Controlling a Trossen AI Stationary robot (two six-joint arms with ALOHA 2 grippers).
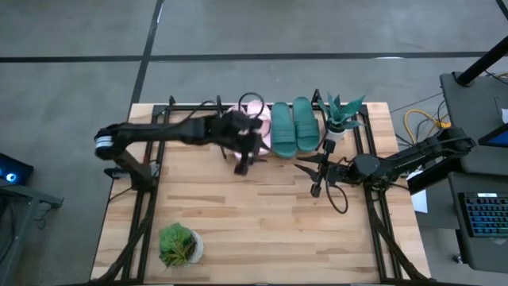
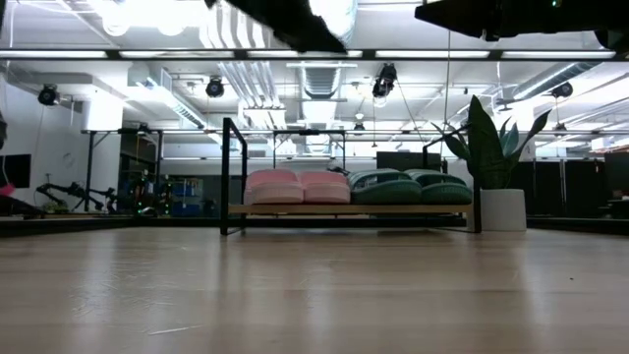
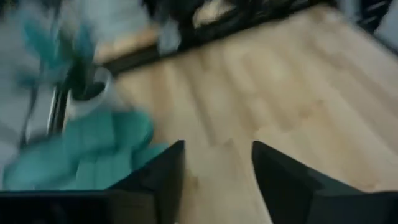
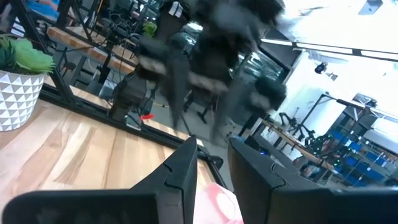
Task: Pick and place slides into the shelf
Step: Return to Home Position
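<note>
Pale wood planks of the table [image 1: 262, 230] lie nearest us. Over them we see the left gripper [image 1: 241, 165] and right gripper [image 1: 309, 179], both with jaws parted and empty. Beyond them, two pink slides [image 2: 298, 186] and two green slides [image 2: 411, 187], smooth moulded rubber, rest side by side on the black-rod shelf [image 2: 232, 167].

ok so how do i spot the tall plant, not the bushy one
On the pale wood table, find the low black rod shelf holding pink and teal rubber slides. The plant stands past its teal end: long upright pointed leaves in a plain white pot, unlike the low bushy plant diagonally opposite.
</note>
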